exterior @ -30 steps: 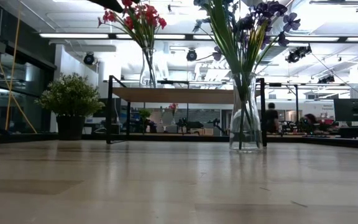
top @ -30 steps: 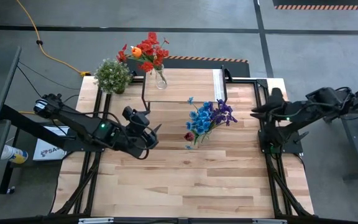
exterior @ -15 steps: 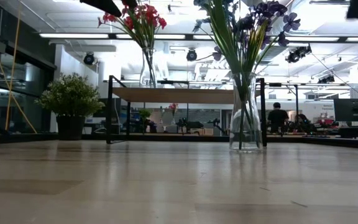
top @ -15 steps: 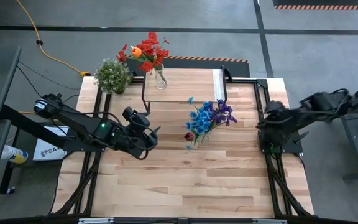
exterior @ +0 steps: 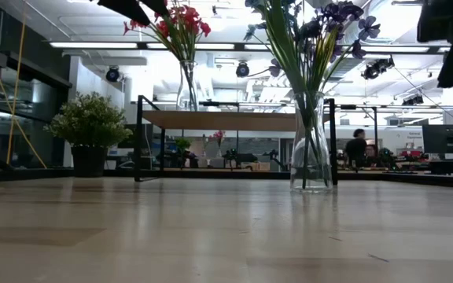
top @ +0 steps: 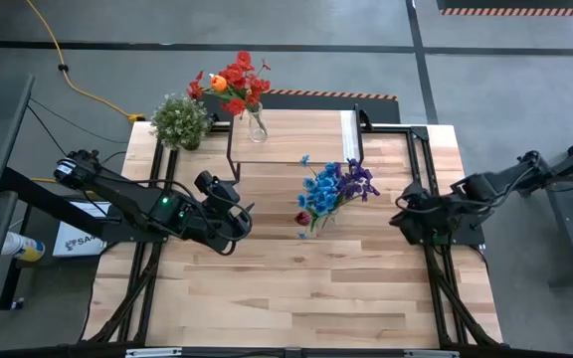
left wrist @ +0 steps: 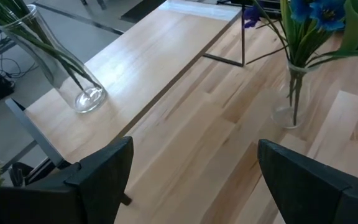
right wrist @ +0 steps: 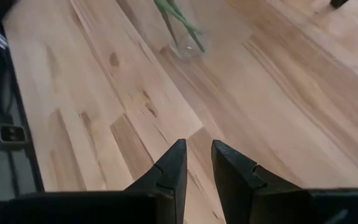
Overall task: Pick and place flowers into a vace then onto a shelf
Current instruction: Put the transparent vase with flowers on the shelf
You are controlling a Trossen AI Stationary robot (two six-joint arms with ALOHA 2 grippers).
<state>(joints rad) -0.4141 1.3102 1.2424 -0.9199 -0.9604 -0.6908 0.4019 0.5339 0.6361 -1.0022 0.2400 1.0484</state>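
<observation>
A glass vase of blue and purple flowers (top: 331,191) stands by its base on the tabletop, just in front of the shelf (top: 296,147). A second vase with red and orange flowers (top: 251,117) stands on the shelf's left part. My left gripper (top: 246,212) hovers open left of the blue vase (left wrist: 293,93), facing the shelf (left wrist: 148,56). My right gripper (top: 397,221) is slightly open, at the table's right side, right of the blue vase, whose base (right wrist: 185,42) shows ahead of the fingers (right wrist: 174,163).
A bushy green potted plant (top: 180,120) sits at the far left corner, left of the shelf. Black metal frames (top: 431,244) run along both table sides. The near half of the plank tabletop (top: 296,298) is bare wood. A person shows far off in the room (exterior: 358,145).
My right arm has swung from beside the table's right edge toward the near edge and down, ending lower and nearer the blue-flower vase; it now shows at the top right of the low view. Both vases have stayed put.
</observation>
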